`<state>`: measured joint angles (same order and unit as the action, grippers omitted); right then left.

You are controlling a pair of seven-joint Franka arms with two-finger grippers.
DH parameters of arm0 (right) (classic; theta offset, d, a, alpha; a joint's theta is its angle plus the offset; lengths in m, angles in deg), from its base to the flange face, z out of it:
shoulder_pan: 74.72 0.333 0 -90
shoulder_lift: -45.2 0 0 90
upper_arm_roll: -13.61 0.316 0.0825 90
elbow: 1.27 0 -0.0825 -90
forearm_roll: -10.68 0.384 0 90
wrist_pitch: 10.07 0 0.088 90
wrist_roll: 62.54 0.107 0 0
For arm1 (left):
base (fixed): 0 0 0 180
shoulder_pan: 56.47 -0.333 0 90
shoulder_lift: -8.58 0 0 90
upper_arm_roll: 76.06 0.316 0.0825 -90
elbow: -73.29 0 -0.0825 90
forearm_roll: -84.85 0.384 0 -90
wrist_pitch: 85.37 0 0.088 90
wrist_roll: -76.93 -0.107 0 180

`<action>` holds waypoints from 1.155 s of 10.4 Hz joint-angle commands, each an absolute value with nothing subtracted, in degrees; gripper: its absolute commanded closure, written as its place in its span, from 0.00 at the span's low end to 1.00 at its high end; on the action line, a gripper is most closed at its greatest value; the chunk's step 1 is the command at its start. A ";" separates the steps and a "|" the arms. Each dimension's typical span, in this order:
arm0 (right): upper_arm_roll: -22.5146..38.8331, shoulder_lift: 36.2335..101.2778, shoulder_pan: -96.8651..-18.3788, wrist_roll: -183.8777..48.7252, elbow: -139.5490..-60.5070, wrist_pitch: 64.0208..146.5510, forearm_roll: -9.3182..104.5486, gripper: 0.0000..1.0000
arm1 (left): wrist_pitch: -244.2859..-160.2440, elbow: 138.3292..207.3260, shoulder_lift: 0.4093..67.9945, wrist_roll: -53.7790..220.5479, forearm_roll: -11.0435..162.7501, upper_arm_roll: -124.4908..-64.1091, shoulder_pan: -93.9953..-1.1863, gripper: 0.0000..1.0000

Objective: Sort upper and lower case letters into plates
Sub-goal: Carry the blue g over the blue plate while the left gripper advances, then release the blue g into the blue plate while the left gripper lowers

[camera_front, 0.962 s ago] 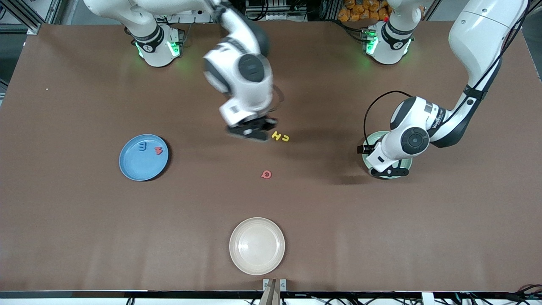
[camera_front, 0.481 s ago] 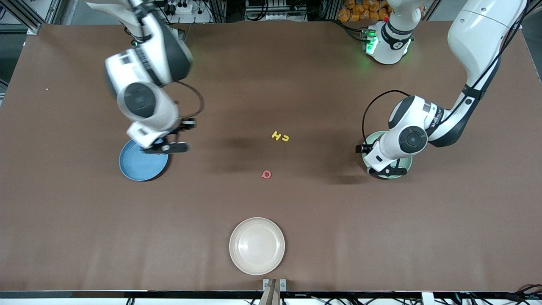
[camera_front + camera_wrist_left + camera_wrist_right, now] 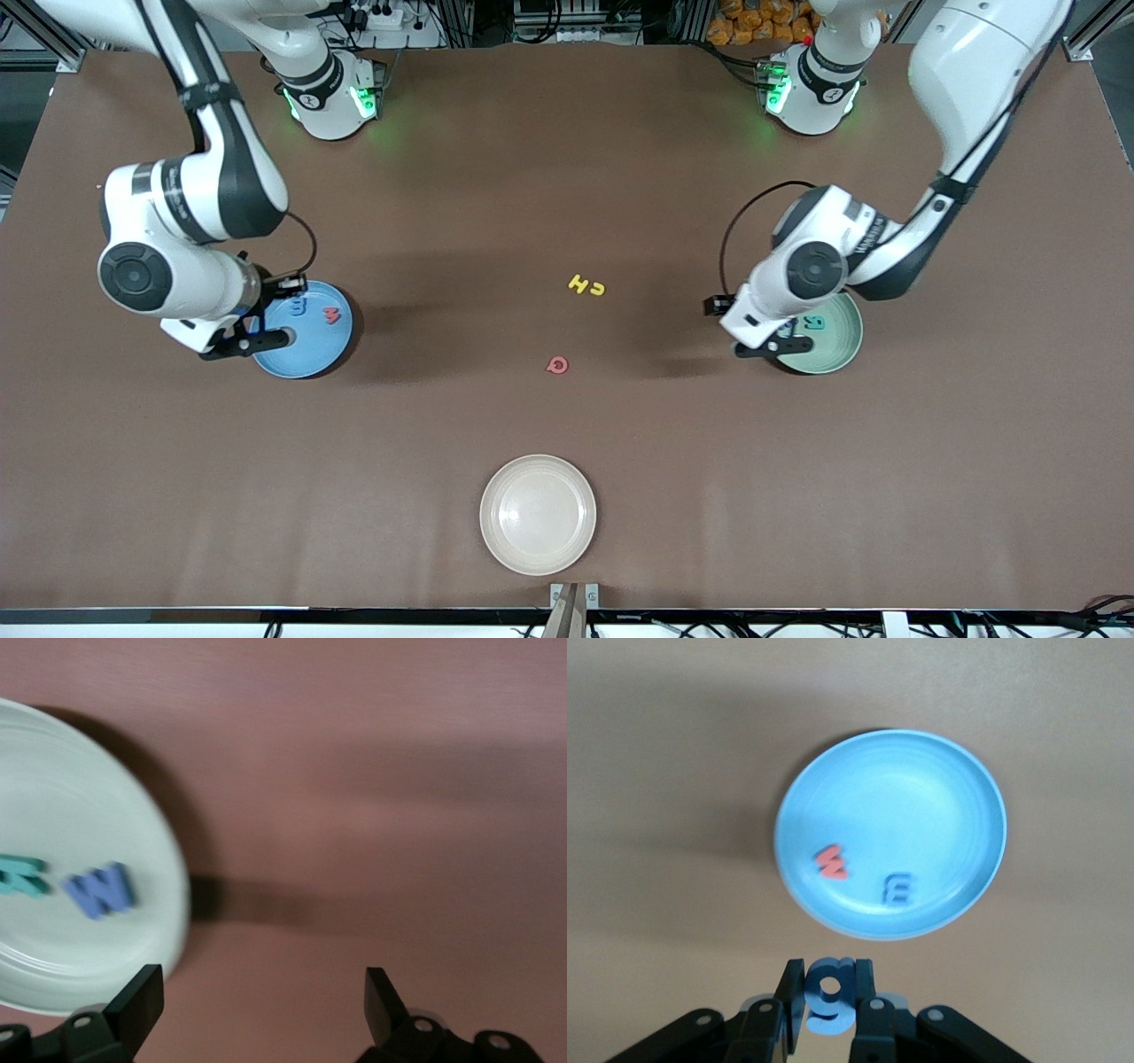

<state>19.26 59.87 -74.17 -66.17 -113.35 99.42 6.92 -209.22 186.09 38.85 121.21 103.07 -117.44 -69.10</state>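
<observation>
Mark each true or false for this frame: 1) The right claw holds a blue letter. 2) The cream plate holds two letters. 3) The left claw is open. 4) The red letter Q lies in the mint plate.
1) True: the right claw is shut on a blue letter at the blue plate's edge.
2) False: the cream plate holds none.
3) True: the left claw is open beside the mint plate.
4) False: the red letter Q lies on the table.

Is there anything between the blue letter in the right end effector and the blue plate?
Nothing visible. The right end effector holds the blue letter just off the rim of the blue plate, which holds only two small letters.
</observation>
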 commanded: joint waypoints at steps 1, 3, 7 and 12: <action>17.75 61.80 -74.63 -69.66 -120.44 112.40 6.90 1.00 | -209.03 180.63 42.67 130.86 102.33 -117.28 -62.64 0.00; 17.48 64.62 -74.55 -69.66 -120.62 116.74 6.90 0.95 | -209.20 176.50 45.65 136.58 102.60 -116.93 -57.11 0.00; 17.48 63.67 -74.02 -69.66 -121.24 116.06 6.90 0.00 | -209.99 171.83 48.83 150.54 103.39 -111.51 -46.05 0.00; 17.56 50.85 -73.14 -69.49 -118.80 106.32 6.90 0.00 | -210.17 161.03 52.69 154.90 103.39 -104.98 -35.81 0.00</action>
